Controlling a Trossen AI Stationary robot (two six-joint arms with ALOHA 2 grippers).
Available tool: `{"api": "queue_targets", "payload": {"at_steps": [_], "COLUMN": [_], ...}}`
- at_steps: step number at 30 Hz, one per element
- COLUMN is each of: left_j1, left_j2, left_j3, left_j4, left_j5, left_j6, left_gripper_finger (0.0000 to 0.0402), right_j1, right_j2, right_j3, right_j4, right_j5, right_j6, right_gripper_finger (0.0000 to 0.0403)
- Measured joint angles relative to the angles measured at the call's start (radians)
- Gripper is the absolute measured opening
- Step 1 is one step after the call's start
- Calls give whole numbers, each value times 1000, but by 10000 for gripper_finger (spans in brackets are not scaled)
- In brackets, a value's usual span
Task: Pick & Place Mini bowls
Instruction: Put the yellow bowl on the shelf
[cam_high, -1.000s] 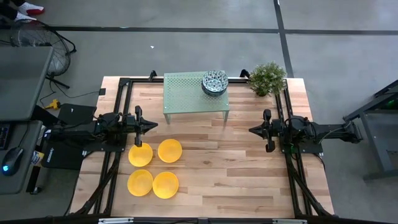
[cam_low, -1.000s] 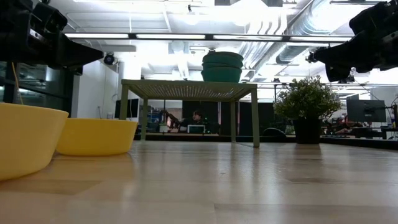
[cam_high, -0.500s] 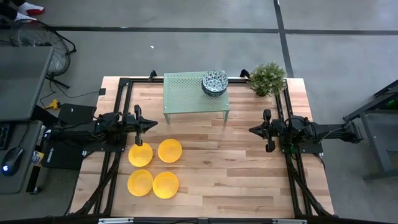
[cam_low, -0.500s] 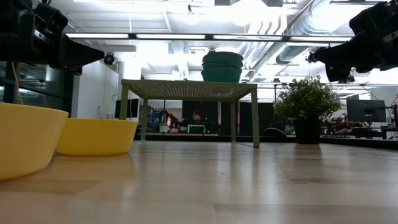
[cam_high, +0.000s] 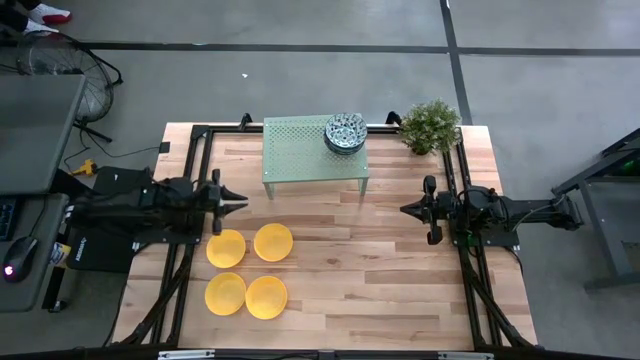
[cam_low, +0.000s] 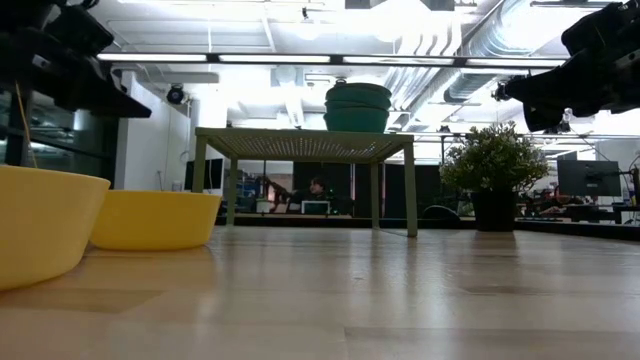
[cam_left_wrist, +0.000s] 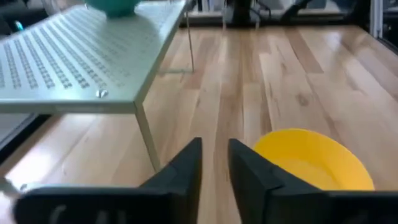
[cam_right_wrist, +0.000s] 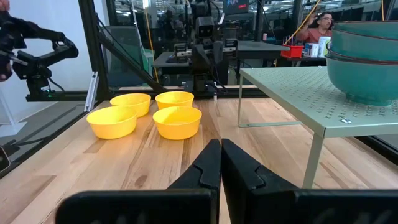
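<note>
Left gripper (cam_high: 240, 195) hangs above the table's left side, just beyond the far-left yellow bowl, holding nothing. In the left wrist view its fingers (cam_left_wrist: 186, 171) stand close together with a narrow gap, pointing past 1 yellow bowl (cam_left_wrist: 314, 158) toward the rack leg.

4 yellow mini bowls sit in a 2-by-2 cluster on the wood, left of centre: far-left (cam_high: 226, 248), far-right (cam_high: 273, 241), near-left (cam_high: 225, 293), near-right (cam_high: 266, 297). Neighbours are just beside each other, some nearly touching.

Pale green rack (cam_high: 300, 150) stands at the table's far middle. The patterned mini bowls (cam_high: 345, 132) sit stacked on its right end; the count in the stack can't be told from these views. Potted plant (cam_high: 431, 126) is at the far right corner, near the rack.

Right gripper (cam_high: 404, 209) waits over the right half, well apart from all bowls, its fingers (cam_right_wrist: 208, 165) pressed nearly together and empty.

Risks, as judgement:
- Yellow bowls are packed tight, so a finger coming down on 1 rim could shove or tip its neighbour.
- The left jaws are too narrow to straddle a rim and need widening first.
- The stack sits near the rack's edge; a pinch on the top bowl could drag the stack off or lift 2 nested bowls.
- The rack looks light, and an arm bump could shift it.
</note>
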Motion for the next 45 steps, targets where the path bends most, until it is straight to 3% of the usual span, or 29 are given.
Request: {"api": "queue_targets", "payload": {"at_steps": [5,9,21,33,45], "left_j1": [0,0,0,0,0], "left_j2": [79,154,380,573,768], "left_j3": [83,150,260,314,316], "left_j4": [-92,-160,-370,-592,-609], "left_j5": [21,80,296,322,310], "left_j6": [-25,-60,-89,-153,-216], "left_gripper_finger": [132,155,159,159,159], "right_j1": [0,0,0,0,0], "right_j2": [0,0,0,0,0], "right_j3": [0,0,0,0,0], "right_j4": [0,0,0,0,0], "right_j5": [0,0,0,0,0], "right_j6": [0,0,0,0,0], "right_gripper_finger": [0,0,0,0,0]}}
